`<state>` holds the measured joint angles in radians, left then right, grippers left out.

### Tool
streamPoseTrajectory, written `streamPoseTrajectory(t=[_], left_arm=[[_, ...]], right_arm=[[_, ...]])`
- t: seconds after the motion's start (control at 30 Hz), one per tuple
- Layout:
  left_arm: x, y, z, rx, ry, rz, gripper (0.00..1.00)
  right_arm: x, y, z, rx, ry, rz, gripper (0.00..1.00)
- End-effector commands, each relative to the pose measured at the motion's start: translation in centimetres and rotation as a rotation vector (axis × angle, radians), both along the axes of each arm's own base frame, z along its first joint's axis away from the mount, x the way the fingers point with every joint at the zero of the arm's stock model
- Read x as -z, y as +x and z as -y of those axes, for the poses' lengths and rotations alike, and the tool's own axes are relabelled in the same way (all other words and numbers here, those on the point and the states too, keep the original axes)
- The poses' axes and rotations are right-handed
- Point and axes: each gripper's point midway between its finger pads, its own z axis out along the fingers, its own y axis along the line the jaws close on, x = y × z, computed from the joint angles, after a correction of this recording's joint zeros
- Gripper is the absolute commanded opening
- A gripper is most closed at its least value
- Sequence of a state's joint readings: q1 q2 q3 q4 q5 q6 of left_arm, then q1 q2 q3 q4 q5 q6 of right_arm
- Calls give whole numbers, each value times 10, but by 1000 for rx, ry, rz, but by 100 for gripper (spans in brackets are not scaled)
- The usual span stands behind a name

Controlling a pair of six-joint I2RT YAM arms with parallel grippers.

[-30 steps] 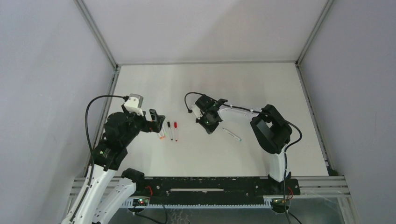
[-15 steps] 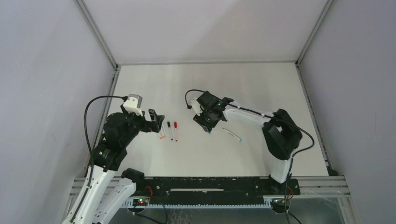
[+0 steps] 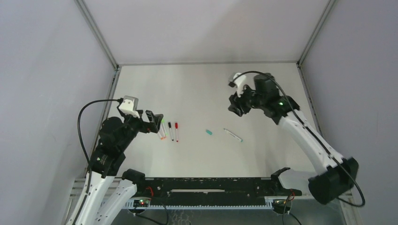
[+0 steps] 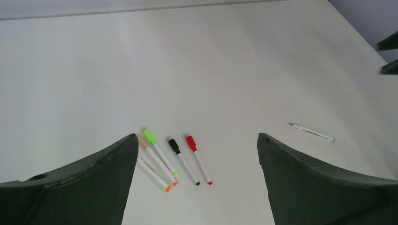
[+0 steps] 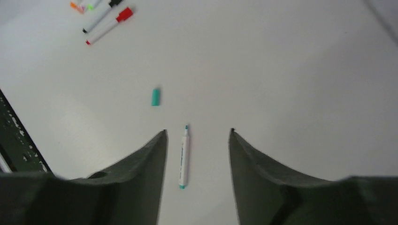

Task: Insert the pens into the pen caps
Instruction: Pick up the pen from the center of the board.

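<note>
On the white table (image 3: 197, 89), a teal cap (image 5: 156, 97) lies near the uncapped teal pen (image 5: 183, 157); left gripper (image 4: 197, 137) and right gripper (image 5: 197, 131) both gape empty.

R pincer (image 3: 236, 107) opened, pulled back, teal cap (image 3: 209, 132) now free

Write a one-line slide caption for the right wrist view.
Open right fingers frame an uncapped teal pen; its teal cap lies apart on the table.

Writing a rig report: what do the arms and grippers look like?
The left arm and right arm have white shells and bulky black joints. Black cables loop from pale wrist camera boxes. The right one shows a green light. The left gripper and right gripper each have two dark, curved, tapering fingers.
</note>
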<state>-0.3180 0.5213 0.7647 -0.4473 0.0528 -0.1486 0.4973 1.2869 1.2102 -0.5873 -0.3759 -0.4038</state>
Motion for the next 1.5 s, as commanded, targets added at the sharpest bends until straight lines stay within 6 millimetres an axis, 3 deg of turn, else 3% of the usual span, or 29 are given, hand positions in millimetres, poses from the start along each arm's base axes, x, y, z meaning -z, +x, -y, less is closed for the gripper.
streamPoseTrajectory(t=[0.0, 0.07, 0.1, 0.17, 0.33, 0.4, 0.5, 0.63, 0.9, 1.03, 1.47], left_arm=[[6, 6, -7, -32, 24, 13, 100], [6, 6, -8, -37, 25, 12, 100], [6, 6, -9, -41, 25, 12, 100], [5, 6, -10, -44, 25, 17, 100], [3, 5, -11, -51, 23, 27, 100], [4, 5, -10, -49, 24, 25, 100], [4, 5, -10, -46, 23, 22, 100], [4, 5, -11, -51, 23, 25, 100], [7, 7, -9, -43, 28, 12, 100], [8, 7, -9, -44, 29, 8, 100], [8, 7, -9, -43, 29, 7, 100]], right_arm=[[-43, -18, 11, -97, 90, 156, 64], [-38, -14, 17, -62, 77, 137, 90], [-32, -16, 15, -83, 77, 102, 98], [-11, -33, 10, -171, 60, -33, 100], [48, -42, -2, -180, 87, -265, 87], [75, -32, 6, -109, 31, -275, 84], [108, -22, 20, -24, -65, -321, 72], [139, -9, 38, 49, -216, -321, 63], [178, -9, 44, 75, -377, -363, 54], [187, -14, 42, 66, -392, -417, 45], [212, -26, 40, 39, -467, -486, 32]])
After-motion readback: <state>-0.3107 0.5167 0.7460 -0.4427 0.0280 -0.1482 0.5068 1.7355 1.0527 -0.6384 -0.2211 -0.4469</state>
